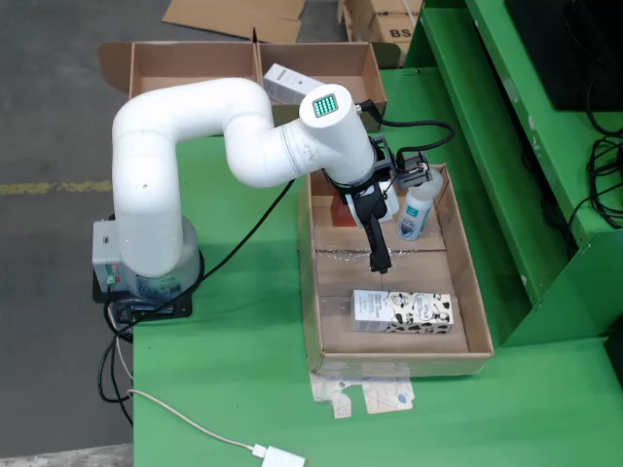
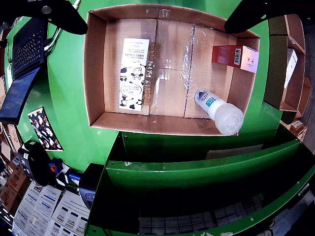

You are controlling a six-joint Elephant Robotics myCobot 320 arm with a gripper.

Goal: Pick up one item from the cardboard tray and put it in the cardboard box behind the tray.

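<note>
— Cardboard tray point(image 1: 310, 292) on the green bench point(image 1: 224, 370): what's hidden?
— The arm covers the red box point(image 2: 235, 56) in the fixed view.
— And the claw point(image 1: 380, 261)?
— Empty above the tray floor; spread or clenched, I cannot tell. The cow-print carton point(image 1: 403, 311) lies flat nearby, the bottle point(image 1: 420, 207) beside the wall.

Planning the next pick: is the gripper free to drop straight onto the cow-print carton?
Probably yes. The gripper hangs over bare tray floor just short of the carton, which lies flat with nothing on it; the bottle stands clear.
</note>
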